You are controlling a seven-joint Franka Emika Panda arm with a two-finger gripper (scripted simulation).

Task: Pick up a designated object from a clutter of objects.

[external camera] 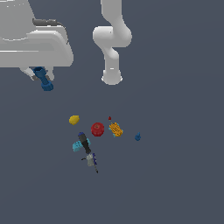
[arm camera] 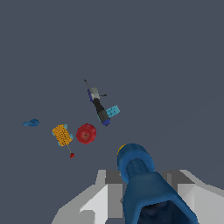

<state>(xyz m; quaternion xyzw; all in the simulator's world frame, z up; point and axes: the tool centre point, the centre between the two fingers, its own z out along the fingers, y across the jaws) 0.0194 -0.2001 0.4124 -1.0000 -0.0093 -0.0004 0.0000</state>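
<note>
The gripper (external camera: 40,73) hangs high above the floor (external camera: 175,175), near the exterior view's upper left, with its jaws clamped on the dark-blue rod (external camera: 43,78), which sticks out below the fingers at a tilt. In the wrist view the same rod (arm camera: 142,183) fills the foreground between the 2 grey fingers (arm camera: 94,201), its rounded end pointing toward the clutter. The rest lies on the floor, well apart from the rod, gathered around the red ball (external camera: 97,129). Taking that ball as landmark: the yellow lump (external camera: 74,119) sits toward the exterior view's left and slightly farther back, the orange block (external camera: 115,129) is just beside the ball on the right, the tiny red cone (external camera: 110,117) near it behind, the blue blob (external camera: 138,137) farther right, and the cyan block (external camera: 80,145) and black-and-grey rod (external camera: 87,153) lie touching each other in front-left.
</note>
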